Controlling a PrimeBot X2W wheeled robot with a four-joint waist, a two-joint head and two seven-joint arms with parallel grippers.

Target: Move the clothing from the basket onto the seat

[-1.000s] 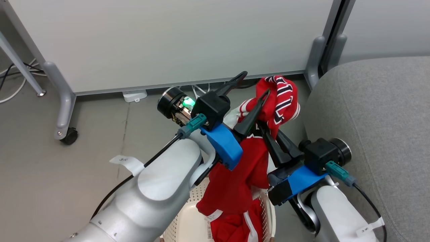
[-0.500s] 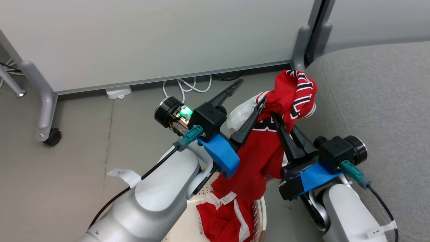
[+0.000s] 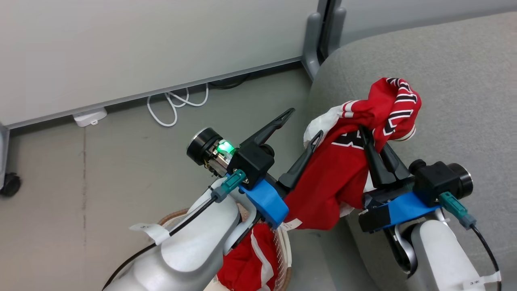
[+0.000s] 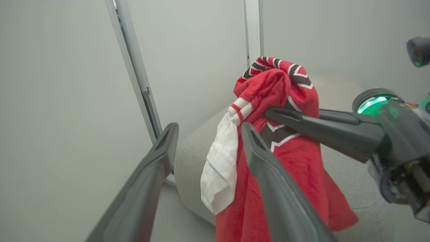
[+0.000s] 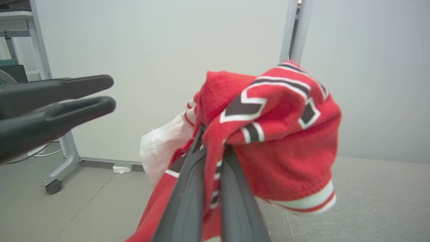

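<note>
A red jersey (image 3: 339, 173) with black-and-white lettering hangs from my right gripper (image 3: 364, 130), which is shut on its bunched top. It dangles over the front-left edge of the grey seat (image 3: 452, 81), its hem clear of the basket (image 3: 286, 247) at the bottom. A second red piece of clothing (image 3: 250, 262) with white stripes lies in the basket. My left gripper (image 3: 305, 122) is open beside the jersey, one finger against the cloth. The left wrist view shows the open left gripper (image 4: 210, 129), the jersey (image 4: 282, 87) and the right gripper (image 4: 272, 113). In the right wrist view the right gripper (image 5: 215, 137) pinches the jersey (image 5: 278, 134).
White partition panels (image 3: 141, 48) on grey posts (image 3: 311, 44) stand behind. A white cable (image 3: 177, 103) and an adapter (image 3: 89, 115) lie on the grey floor, and a caster (image 3: 10, 184) sits far left. The seat (image 5: 369, 201) spreads to the right.
The head camera has swung right, bringing more of the seat into view. My right arm has carried the jersey away from the basket and toward the seat.
</note>
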